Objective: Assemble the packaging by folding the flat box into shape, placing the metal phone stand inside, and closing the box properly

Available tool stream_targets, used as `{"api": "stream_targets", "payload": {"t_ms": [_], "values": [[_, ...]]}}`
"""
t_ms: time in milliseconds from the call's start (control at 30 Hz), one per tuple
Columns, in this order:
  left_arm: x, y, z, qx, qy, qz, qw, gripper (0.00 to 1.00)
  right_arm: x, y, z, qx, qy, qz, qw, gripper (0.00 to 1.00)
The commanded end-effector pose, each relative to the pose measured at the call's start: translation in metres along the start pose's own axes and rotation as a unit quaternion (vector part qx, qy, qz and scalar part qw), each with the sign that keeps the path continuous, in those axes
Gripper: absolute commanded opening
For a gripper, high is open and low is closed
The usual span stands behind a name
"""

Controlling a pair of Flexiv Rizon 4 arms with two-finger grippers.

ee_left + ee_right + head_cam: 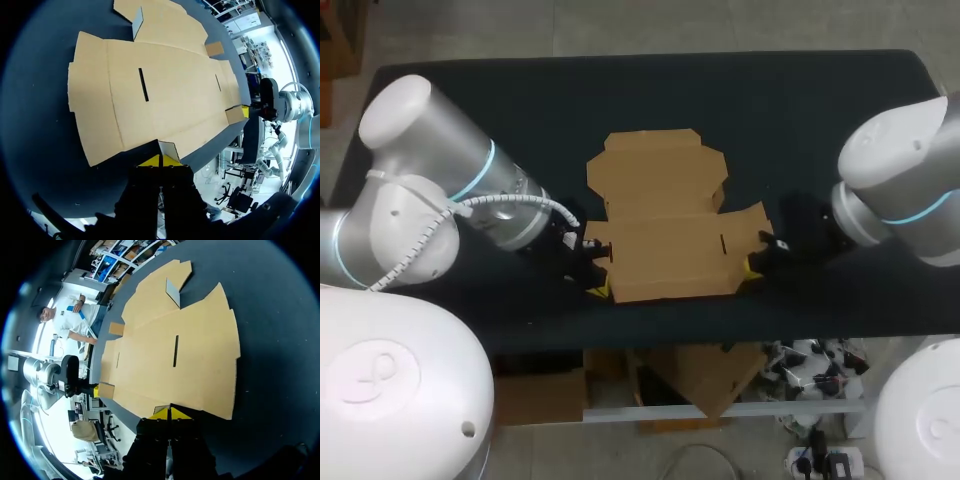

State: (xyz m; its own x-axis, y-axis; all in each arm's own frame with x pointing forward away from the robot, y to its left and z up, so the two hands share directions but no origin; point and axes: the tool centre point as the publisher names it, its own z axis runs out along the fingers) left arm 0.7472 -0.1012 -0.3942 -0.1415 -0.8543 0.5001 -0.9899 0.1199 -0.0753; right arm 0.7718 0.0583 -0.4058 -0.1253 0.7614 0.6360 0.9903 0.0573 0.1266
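Flat box point(665, 225) lying unfolded at the middle of the dark worktop point(470, 100). The left claw point(597, 289) is at the box's near left corner, with its yellow tips pinched together on a small side tab point(168, 148). The right claw point(754, 270) is likewise closed on the tab at the box's near right corner.

The left arm point(440, 200) and right arm point(900, 175) sat low at opposite sides; the left gripper point(160, 161) and right gripper point(170, 413) each had fingers pinched on the flat box point(665, 250) edge.
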Motion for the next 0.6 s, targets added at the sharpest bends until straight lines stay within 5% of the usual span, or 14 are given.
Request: {"api": "stream_targets", "payload": {"t_ms": [33,600], "values": [[0.0047,-0.0002,0.0023,0.0,-0.012,0.0,1.0,0.0,0.0039,-0.0007,0.0012,0.0,-0.008,0.001,1.0,0.0],[0.0109,-0.0002,0.0071,0.002,-0.025,0.007,1.0,0.0,0.012,0.0004,0.0068,0.005,-0.022,0.001,1.0,0.0]]}}
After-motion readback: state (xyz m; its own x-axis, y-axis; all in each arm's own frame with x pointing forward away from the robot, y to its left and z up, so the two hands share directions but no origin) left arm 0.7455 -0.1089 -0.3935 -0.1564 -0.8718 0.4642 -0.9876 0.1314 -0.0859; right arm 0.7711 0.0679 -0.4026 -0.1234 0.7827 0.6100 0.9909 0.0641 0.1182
